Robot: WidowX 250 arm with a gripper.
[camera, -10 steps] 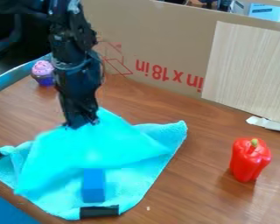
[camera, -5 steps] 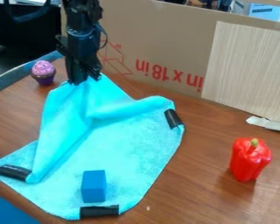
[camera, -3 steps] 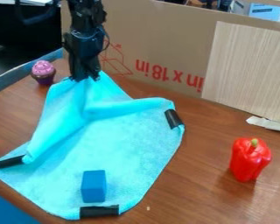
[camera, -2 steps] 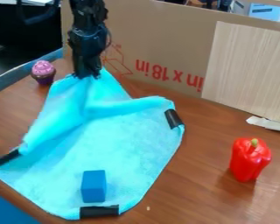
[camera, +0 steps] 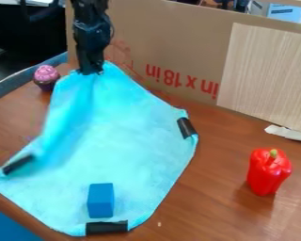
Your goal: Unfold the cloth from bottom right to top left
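Observation:
The black gripper (camera: pixel 91 71) is at the upper left, near the cardboard wall, shut on the top corner of the cloth. From there the light-blue cloth (camera: pixel 122 141) slopes down and spreads over the table, with black clips or bands at its left, right and bottom corners. A soft raised fold runs down its left side from the gripper. On the cloth's lower part stands a blue block (camera: pixel 101 200).
A red toy pepper (camera: pixel 268 172) stands at the right of the wooden table (camera: pixel 209 207). The cupcake (camera: pixel 47 77) sits just left of the gripper. A cardboard wall (camera: pixel 178 52) with a pale wood panel (camera: pixel 266 75) closes off the back.
The gripper has moved up and back with the cloth's corner. The cloth has opened out around the blue block, and the fold toward its right corner has flattened.

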